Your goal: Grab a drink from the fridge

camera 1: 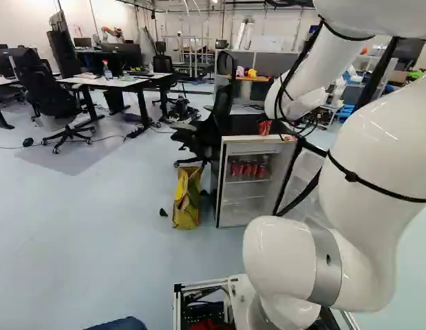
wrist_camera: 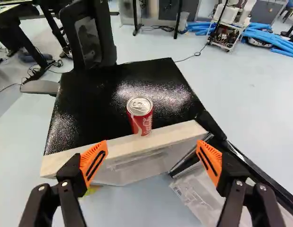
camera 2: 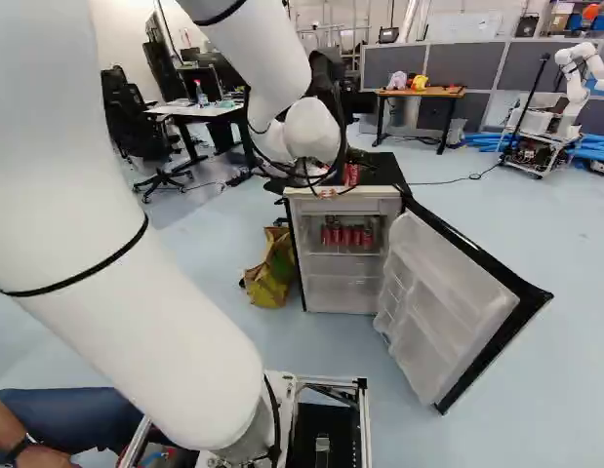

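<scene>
Standing near the pale front edge (wrist_camera: pixel 120 146) of the fridge top (wrist_camera: pixel 94 109), the red can (wrist_camera: pixel 141 122) is ahead of the wide-open jaws. Coming in too low could jam them against that edge; arriving off-centre could topple the can towards the open door (camera 2: pixel 443 302).

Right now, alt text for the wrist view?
Red can upright on the black top of the fridge, near its front edge, ahead of the open, orange-padded fingers. Fridge door stands open; black chair beyond.
</scene>
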{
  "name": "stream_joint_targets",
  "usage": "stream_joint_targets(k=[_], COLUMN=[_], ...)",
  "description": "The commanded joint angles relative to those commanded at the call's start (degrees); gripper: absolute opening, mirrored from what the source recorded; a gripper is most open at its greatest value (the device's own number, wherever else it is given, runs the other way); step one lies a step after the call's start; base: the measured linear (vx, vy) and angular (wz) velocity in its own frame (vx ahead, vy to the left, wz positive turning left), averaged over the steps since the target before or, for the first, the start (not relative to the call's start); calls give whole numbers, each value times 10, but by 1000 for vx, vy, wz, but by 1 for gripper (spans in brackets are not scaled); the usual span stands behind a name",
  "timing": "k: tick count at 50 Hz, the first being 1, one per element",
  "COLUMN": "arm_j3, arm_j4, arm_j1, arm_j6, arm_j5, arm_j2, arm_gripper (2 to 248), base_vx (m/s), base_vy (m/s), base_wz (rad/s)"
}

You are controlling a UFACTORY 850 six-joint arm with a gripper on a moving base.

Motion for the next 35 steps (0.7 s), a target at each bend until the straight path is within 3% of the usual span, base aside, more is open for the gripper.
stream_joint_targets(k=[35], arm_j3=[16], arm_j4=[51], arm_j1=[-69], arm_j6=[0], arm_j5=[102], arm_j2=[-31], arm_gripper=[247], base_vx=[0], base_vy=[0], base_wz=[0])
